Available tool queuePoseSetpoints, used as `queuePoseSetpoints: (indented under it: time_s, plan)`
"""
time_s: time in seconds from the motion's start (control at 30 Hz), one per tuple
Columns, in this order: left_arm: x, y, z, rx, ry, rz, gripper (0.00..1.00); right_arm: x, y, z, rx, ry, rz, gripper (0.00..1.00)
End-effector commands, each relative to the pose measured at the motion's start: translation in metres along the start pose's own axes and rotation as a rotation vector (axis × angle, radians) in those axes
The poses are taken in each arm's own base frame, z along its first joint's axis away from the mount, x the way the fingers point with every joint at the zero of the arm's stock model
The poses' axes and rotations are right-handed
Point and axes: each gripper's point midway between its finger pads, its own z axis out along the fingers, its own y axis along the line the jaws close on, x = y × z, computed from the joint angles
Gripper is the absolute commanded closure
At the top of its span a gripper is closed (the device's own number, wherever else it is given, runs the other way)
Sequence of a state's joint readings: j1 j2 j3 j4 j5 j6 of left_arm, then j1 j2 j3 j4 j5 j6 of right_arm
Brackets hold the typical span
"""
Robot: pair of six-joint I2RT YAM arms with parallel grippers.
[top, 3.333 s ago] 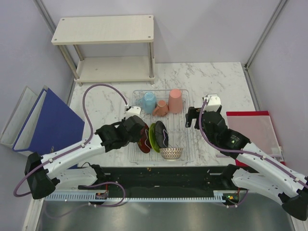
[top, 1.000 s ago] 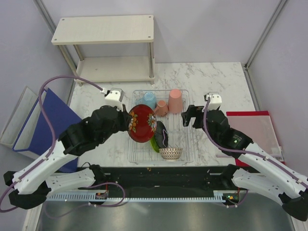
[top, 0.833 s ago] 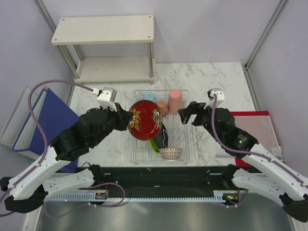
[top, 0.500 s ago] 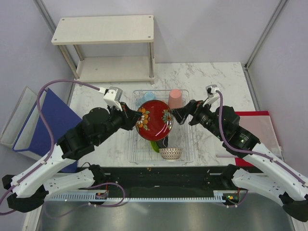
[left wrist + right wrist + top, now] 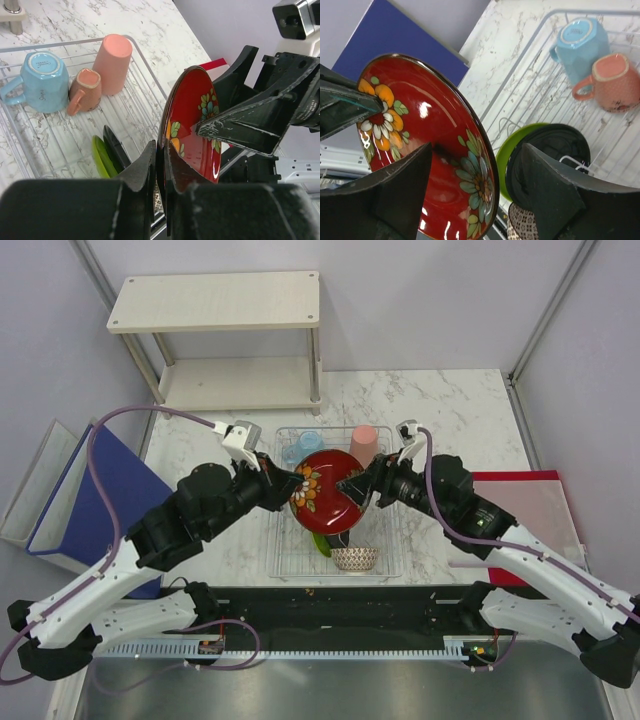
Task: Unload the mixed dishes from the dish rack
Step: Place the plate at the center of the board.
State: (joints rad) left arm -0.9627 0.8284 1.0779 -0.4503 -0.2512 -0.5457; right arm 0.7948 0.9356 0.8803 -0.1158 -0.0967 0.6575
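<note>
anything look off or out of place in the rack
Nothing looks spilled or broken. The small salmon cup stands upside down beside the light blue cup at the far end of the dish rack.

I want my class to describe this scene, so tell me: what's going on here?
The left gripper holds a red plate by its rim above the rack. The right gripper, open, straddles the opposite rim, apparently for a handover. A green plate, black plate, bowl and cups sit in the rack.
</note>
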Motion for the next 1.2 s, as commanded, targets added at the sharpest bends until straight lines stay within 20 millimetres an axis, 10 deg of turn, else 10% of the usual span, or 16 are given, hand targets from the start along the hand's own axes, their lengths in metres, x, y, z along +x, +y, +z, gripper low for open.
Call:
queuePoseSetpoints:
  time_s: [0.0, 0.3, 0.5, 0.63, 0.67, 0.97, 1.17]
  plan:
    - [-0.031, -0.023, -0.007, 0.096, -0.115, -0.087, 0.98, 0.006, 0.009, -0.001, -0.069, 0.008, 0.005, 0.31]
    - [-0.023, -0.017, -0.002, 0.072, -0.111, -0.095, 0.98, 0.008, 0.009, -0.01, -0.082, -0.012, 0.019, 0.97]
    - [-0.021, -0.013, 0.005, 0.048, -0.105, -0.078, 0.98, 0.001, 0.012, -0.014, -0.083, -0.038, 0.018, 1.0]
    - [-0.02, -0.001, 0.012, -0.028, -0.097, -0.036, 0.16, -0.019, 0.015, -0.021, -0.063, -0.107, 0.014, 1.0]
    - [-0.026, 0.002, 0.011, -0.052, -0.111, -0.033, 0.01, -0.031, 0.017, -0.024, -0.05, -0.143, 0.007, 1.0]
    - [-0.053, 0.064, -0.024, -0.358, -0.285, -0.085, 0.01, -0.136, -0.014, -0.053, 0.324, -0.441, -0.005, 1.0]
    - [-0.048, 0.074, -0.042, -0.358, -0.309, -0.113, 0.01, -0.223, -0.085, -0.048, 0.544, -0.604, 0.127, 1.0]
